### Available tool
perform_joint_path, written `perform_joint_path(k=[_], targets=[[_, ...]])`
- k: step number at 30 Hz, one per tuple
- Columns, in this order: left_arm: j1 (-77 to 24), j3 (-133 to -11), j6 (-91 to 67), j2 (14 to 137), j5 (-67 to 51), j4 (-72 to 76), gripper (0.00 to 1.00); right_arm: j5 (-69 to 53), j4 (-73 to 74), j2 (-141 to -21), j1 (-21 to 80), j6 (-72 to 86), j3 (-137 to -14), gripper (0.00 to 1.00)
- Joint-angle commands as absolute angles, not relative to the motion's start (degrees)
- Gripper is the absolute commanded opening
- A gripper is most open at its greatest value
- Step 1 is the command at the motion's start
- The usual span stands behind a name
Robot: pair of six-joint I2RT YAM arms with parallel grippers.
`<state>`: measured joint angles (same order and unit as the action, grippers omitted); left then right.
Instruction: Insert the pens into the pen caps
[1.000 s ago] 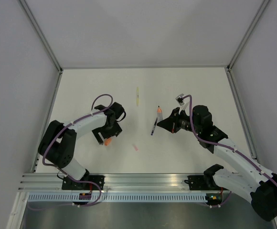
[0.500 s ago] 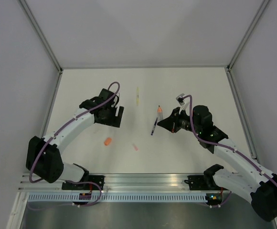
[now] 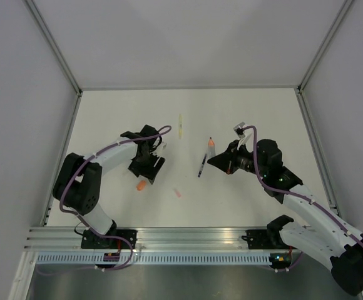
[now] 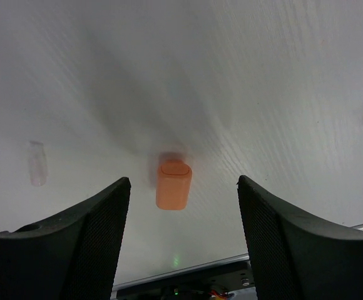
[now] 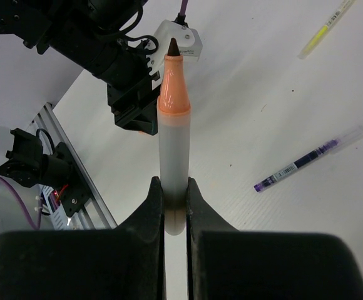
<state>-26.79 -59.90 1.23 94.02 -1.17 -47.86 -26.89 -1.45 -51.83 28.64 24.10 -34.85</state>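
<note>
The orange pen cap [image 4: 173, 185] [image 3: 141, 185] lies on the white table. My left gripper [image 4: 183, 184] [image 3: 149, 167] hovers over it, open, and the cap shows in the gap between the fingers, touching neither. A pale pink pen cap [image 4: 37, 164] [image 3: 178, 193] lies a little way off. My right gripper [image 5: 174, 187] [image 3: 216, 160] is shut on the grey pen with an orange tip [image 5: 173, 125] [image 3: 210, 144] and holds it off the table, tip pointing away from the gripper. The dark purple pen [image 3: 201, 167] [image 5: 306, 157] and the yellow pen [image 3: 180, 125] [image 5: 324, 30] lie loose on the table.
White walls with metal corner posts [image 3: 61, 59] enclose the table on three sides. An aluminium rail [image 3: 188, 234] with both arm bases runs along the near edge. In the right wrist view the left arm's wrist [image 5: 116, 59] shows beyond the pen tip.
My left gripper has turned almost on the spot and now sits over the orange cap, jaws slightly narrower. The right gripper and its pen have barely moved.
</note>
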Motion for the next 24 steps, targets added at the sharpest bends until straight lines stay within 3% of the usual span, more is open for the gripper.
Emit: perform_joint_path(k=[1, 24], targets=[[-26.6, -59.5, 4.6, 95.4, -4.0, -46.8, 0.73, -26.5, -2.2, -50.9, 28.6, 23.1, -35.0, 0.0], [-26.0, -59.1, 4.7, 100.7, 1.2, -47.7, 0.63, -26.4, -2.0, -51.0, 28.7, 23.0, -35.0, 0.0]])
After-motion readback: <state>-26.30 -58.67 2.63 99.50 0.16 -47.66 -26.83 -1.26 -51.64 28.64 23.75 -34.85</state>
